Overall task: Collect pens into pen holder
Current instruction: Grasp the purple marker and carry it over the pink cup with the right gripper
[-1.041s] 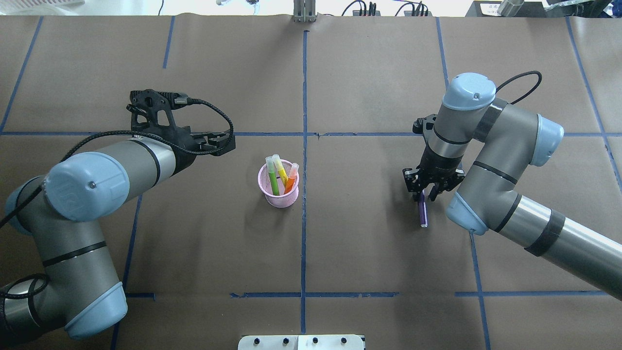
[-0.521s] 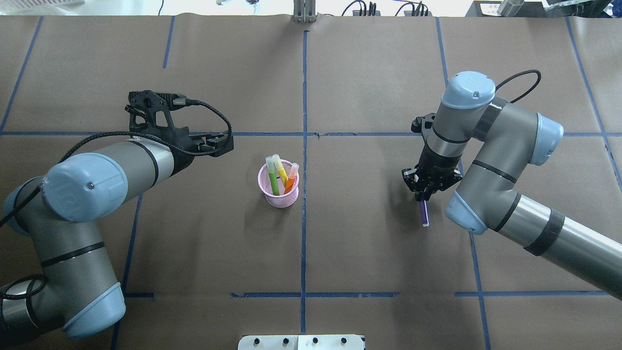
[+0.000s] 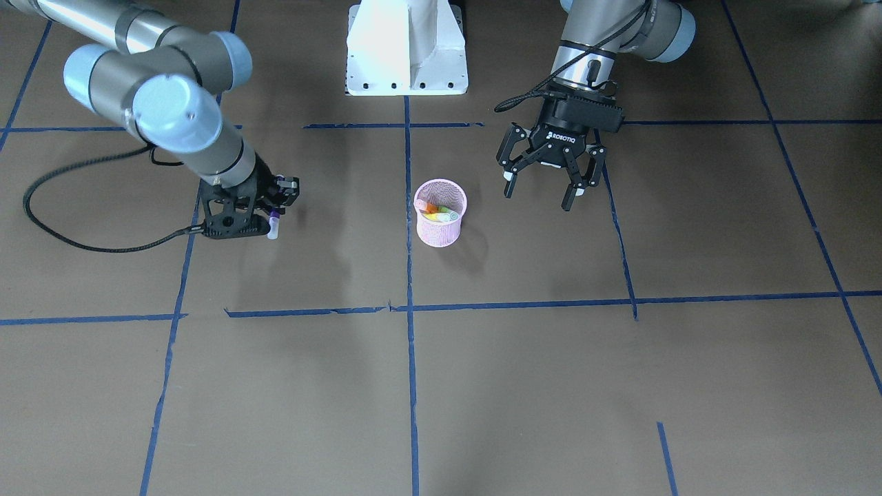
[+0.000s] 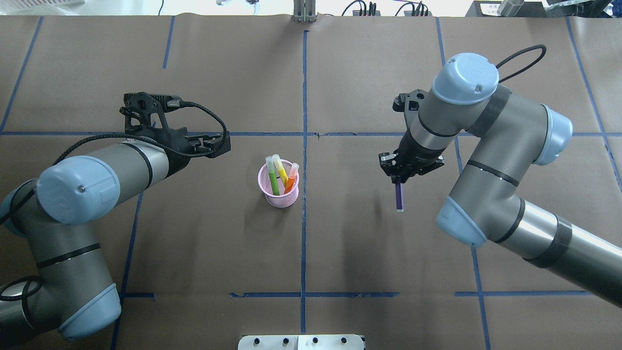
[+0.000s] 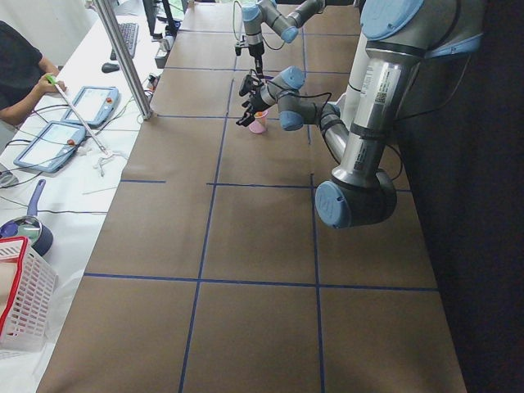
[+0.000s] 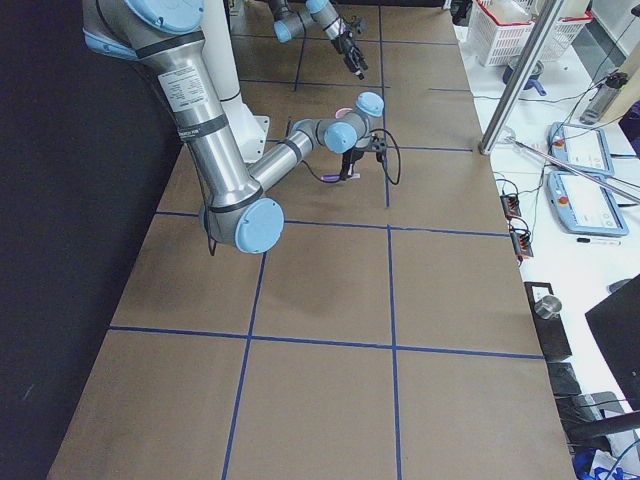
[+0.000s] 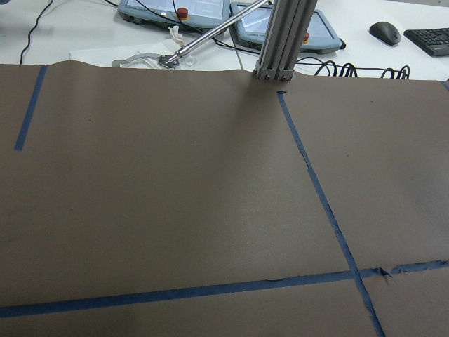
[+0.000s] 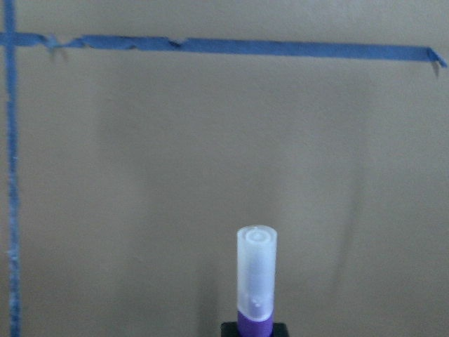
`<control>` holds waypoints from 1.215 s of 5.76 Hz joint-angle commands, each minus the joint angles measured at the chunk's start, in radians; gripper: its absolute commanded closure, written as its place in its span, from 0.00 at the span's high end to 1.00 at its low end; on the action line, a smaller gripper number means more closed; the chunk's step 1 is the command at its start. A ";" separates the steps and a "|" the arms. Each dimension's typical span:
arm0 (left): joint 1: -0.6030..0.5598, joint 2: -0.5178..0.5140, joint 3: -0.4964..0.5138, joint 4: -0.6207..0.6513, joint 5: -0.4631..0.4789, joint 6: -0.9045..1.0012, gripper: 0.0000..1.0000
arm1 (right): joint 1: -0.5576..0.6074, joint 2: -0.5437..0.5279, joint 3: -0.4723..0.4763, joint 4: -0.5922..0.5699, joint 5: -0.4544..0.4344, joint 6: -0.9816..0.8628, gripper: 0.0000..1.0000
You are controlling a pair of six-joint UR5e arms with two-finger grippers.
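Observation:
The pink mesh pen holder stands near the table's middle and also shows in the front-facing view. A green pen, a yellowish pen and an orange pen stand in it. My right gripper is shut on a purple pen and holds it above the table, right of the holder. The right wrist view shows its pale cap over bare paper. My left gripper is open and empty, raised to the holder's left in the overhead view.
Blue tape lines divide the brown paper table cover. The white robot base stands at the robot's side. A metal post stands at the far edge, with tablets and cables beyond it.
My right gripper closed on the purple pen, lifted it off the table and carried it left toward the holder. My left arm stayed still.

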 commanded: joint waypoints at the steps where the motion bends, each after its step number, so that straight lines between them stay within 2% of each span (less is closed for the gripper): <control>1: 0.000 0.001 0.000 -0.002 0.000 0.000 1.00 | -0.099 0.082 0.136 0.010 -0.291 0.089 0.00; 2: 0.000 0.002 0.000 -0.002 0.000 0.001 1.00 | -0.148 0.125 0.141 0.032 -0.390 0.177 0.00; 3: 0.000 0.027 -0.008 -0.007 -0.002 0.007 1.00 | -0.232 0.128 0.140 0.148 -0.586 0.211 0.00; 4: -0.002 0.074 -0.008 -0.075 -0.005 0.010 1.00 | -0.313 0.133 0.130 0.205 -0.759 0.213 0.00; 6: -0.011 0.101 -0.003 -0.129 -0.006 0.059 1.00 | -0.454 0.128 0.115 0.259 -1.081 0.212 0.00; 7: -0.011 0.101 0.000 -0.129 -0.005 0.059 1.00 | -0.492 0.125 0.074 0.307 -1.186 0.209 0.00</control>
